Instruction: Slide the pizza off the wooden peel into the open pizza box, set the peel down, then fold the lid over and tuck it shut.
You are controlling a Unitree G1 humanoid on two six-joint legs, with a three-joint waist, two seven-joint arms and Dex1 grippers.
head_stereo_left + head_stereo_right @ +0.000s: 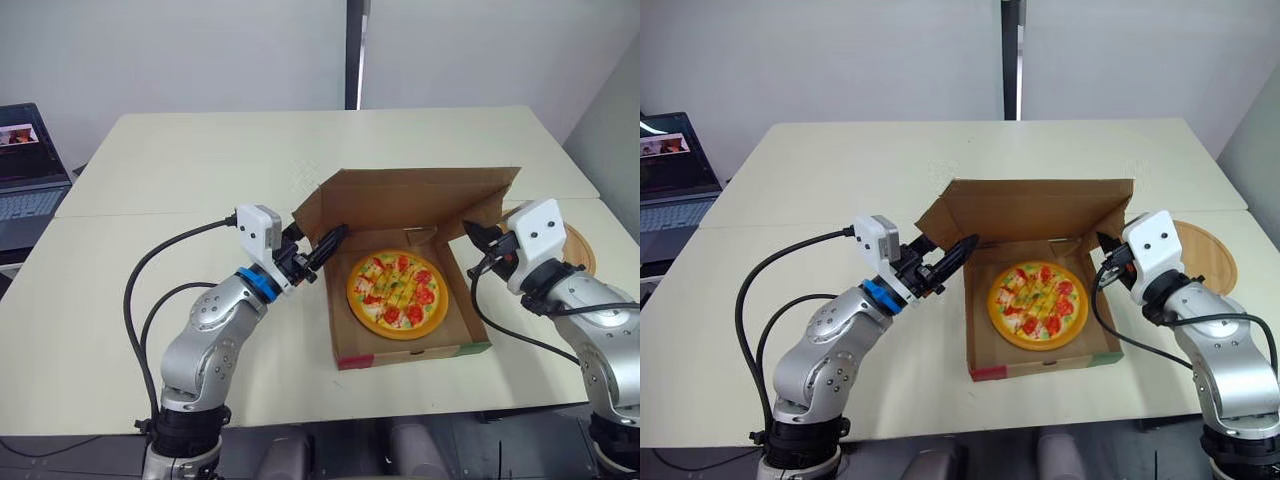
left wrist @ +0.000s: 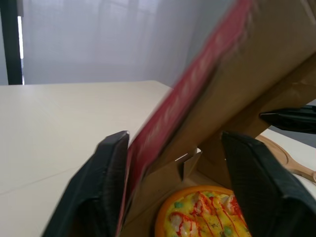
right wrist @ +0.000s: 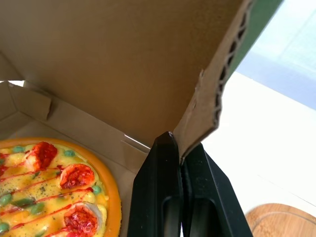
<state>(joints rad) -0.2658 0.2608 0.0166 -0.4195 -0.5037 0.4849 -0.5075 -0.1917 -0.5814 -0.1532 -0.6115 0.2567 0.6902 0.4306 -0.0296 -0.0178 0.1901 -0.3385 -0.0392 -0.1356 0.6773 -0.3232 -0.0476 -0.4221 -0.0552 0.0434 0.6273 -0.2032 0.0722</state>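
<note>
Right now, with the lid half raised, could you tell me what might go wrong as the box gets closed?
1. The left gripper stands open astride the lid edge while the right gripper pinches its side flap, so an uneven pull may twist the lid or drag the box.
2. That flap might fold onto the pizza instead of tucking inside.

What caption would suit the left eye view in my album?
Pizza boxed; left gripper and right gripper at the sides of the half-raised lid, wooden peel on the table.
</note>
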